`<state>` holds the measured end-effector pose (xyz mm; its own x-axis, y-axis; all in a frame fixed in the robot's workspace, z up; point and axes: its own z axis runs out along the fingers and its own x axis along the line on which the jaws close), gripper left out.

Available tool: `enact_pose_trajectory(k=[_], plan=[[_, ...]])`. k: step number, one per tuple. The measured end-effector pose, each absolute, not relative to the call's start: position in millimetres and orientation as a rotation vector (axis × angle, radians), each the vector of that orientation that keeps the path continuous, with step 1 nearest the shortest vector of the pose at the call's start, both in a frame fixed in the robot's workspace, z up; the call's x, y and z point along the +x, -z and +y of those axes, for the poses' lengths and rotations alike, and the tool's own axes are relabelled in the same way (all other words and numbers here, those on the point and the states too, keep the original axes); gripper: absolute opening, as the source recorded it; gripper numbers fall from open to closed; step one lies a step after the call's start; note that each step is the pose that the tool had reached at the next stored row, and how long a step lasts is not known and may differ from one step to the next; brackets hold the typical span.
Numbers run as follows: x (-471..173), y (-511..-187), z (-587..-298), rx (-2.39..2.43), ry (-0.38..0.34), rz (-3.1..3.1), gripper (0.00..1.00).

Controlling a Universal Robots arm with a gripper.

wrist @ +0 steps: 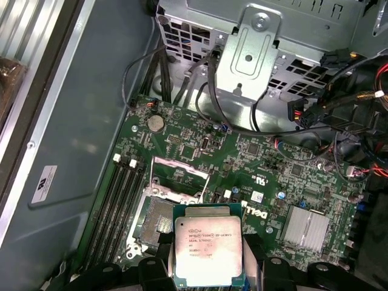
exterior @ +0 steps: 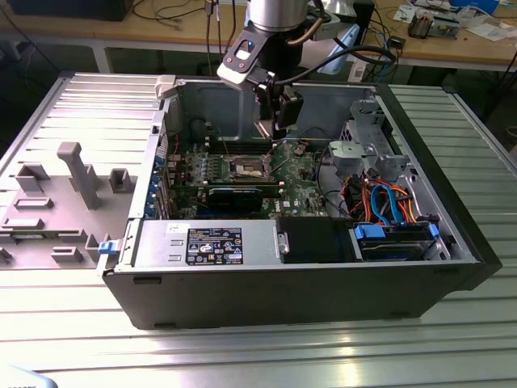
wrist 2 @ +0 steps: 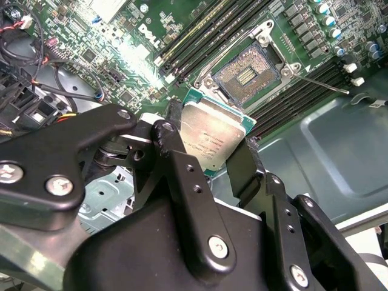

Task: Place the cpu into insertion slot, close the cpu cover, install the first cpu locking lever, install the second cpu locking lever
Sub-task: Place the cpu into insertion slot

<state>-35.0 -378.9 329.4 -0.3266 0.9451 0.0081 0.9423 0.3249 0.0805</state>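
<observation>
Gripper [wrist 2: 206, 162]: jaws narrow, clamped on two opposite edges of the cpu [wrist 2: 216, 128]. The cpu is in the air, metal top toward the wrist cameras, not seated.

Just past it is the insertion slot [wrist 2: 245, 73], bare, contact field exposed. In the first wrist view the cpu [wrist: 208, 242] overlaps one edge of the slot [wrist: 159, 221], not square over it.

Beyond the slot the cpu cover [wrist: 179, 177] stands swung open. One thin lever [wrist 2: 315, 82] lies released across the memory slots [wrist 2: 209, 36].

Further out are the green motherboard [wrist: 273, 163], a heatsink [wrist: 308, 227] and a metal bracket [wrist: 257, 60].

In the exterior view the gripper [exterior: 273, 121] hangs inside the open computer case [exterior: 452, 242], above the board.

Risks, my read:
- The grip is on thin edges only. Any slip drops the cpu onto the exposed contacts and bends them.
- It sits offset from the slot. Lowered like this, a corner lands on the metal rim and the cpu goes in cocked.
- I can't confirm orientation against the slot's keying. If wrong, it won't seat, and forcing it damages the slot.
- The open cover and loose lever are close to the fingers, so there is a snag risk.
</observation>
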Motion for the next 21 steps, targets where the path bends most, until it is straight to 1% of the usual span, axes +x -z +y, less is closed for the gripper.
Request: enact_pose_trajectory(k=[21], plan=[[-35.0,-328.7,-378.9,1.820,-0.109,2.508,0.54]])
